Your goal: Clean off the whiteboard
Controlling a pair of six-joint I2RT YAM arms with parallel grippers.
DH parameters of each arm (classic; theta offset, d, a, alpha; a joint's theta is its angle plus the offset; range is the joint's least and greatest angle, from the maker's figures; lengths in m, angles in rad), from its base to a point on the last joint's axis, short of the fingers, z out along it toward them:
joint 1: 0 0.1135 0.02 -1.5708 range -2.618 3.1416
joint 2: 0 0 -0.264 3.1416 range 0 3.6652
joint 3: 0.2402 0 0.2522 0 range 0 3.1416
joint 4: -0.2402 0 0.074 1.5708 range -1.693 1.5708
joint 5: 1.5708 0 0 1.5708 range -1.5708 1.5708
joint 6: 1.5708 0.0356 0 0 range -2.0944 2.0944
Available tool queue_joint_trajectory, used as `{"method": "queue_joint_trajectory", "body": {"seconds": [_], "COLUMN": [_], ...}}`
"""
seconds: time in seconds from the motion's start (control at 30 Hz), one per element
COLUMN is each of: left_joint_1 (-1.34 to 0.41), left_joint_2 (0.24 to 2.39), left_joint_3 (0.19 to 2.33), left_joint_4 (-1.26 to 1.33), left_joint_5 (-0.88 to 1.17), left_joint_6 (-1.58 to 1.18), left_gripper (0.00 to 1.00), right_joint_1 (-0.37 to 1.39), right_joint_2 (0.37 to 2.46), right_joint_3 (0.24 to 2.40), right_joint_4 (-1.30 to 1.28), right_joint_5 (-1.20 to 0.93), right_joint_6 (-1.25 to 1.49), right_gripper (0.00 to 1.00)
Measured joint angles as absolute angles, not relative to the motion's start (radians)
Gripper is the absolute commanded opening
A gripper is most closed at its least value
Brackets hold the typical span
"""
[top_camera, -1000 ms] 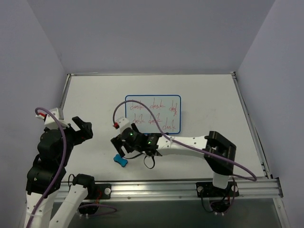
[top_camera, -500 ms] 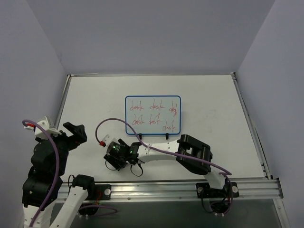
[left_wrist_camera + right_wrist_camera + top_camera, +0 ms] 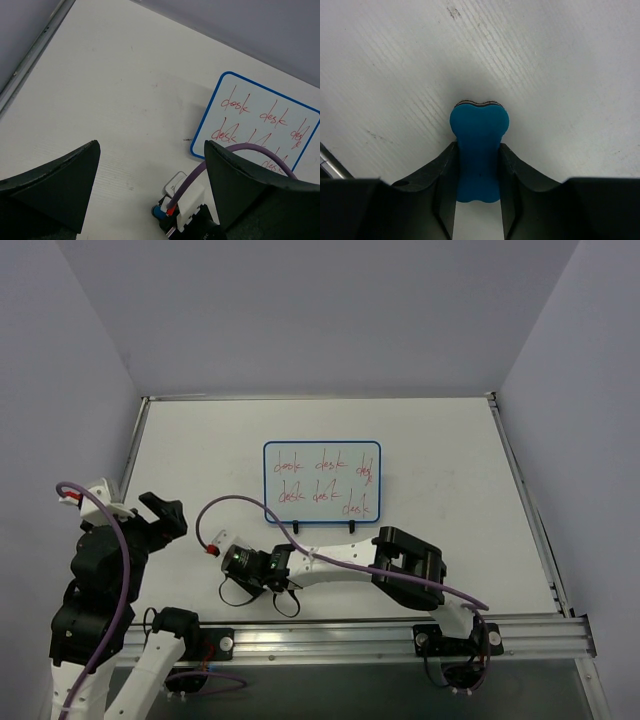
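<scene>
The right gripper [image 3: 477, 146] clamps the eraser [image 3: 479, 125] low and left of centre in the top view, near the whiteboard [image 3: 322, 483], which stands mid-frame with table [image 3: 450, 450] showing on every side. The left gripper [image 3: 165, 512] gapes at frame left.

The small rectangular whiteboard [image 3: 322, 483] is white inside a thin bright-blue frame. It has two black feet and red handwritten words in two rows. The flat table top [image 3: 200, 440] is off-white with a fine ribbed grain and a few dark specks. The little bone-shaped plastic eraser [image 3: 478, 150] is solid mid-blue, with a thin dark layer along its far edge. The right gripper [image 3: 477, 146] has matte black fingers [image 3: 440, 175]; the left gripper [image 3: 150, 150] is black too. The right arm [image 3: 345, 556] is white with black joints, and a purple cable [image 3: 240, 147] with a red tip runs along it. The walls [image 3: 300, 320] are pale lavender-grey.
</scene>
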State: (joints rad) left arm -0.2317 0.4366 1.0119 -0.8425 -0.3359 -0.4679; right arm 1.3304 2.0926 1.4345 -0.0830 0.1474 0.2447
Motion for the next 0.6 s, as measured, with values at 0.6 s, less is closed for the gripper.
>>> {"method": "queue_joint_trajectory", "body": {"seconds": [0.6], "left_joint_1": [-0.228], "left_joint_2": [0.828], "left_joint_3": [1.020], "left_joint_4": [-0.542], "left_joint_5": [0.065], "left_joint_6": [-0.482], "left_gripper": [0.94], "right_joint_1": [0.953], "right_joint_2": [1.209], "right_joint_3": [1.108], "right_joint_4": [-0.190], "right_joint_5": [0.374], "right_joint_6": [0.311], "right_gripper": [0.15]}}
